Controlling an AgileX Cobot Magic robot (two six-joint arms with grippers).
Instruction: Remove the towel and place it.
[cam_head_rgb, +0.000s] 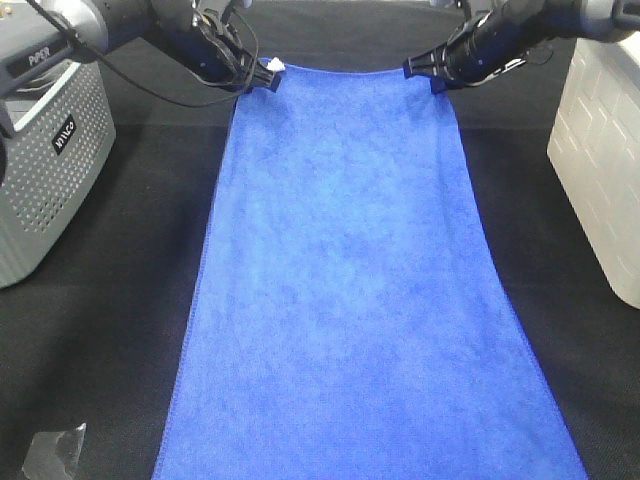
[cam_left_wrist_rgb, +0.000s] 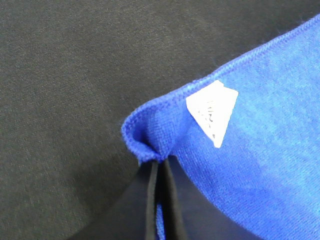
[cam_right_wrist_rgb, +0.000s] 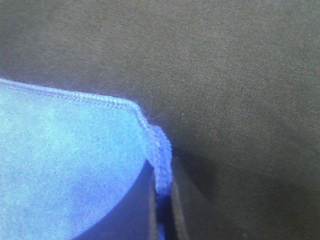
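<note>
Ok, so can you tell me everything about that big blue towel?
The big royal-blue rectangular microfibre towel looks soft and fuzzy, with stitched edges and a small white tag at one far corner. It is stretched out lengthwise over the black table cloth, its far end held up in the air, running off the near edge of the overhead view. The left gripper is shut on the tagged corner and the right gripper on the other far corner, each bunching the fabric a little.
</note>
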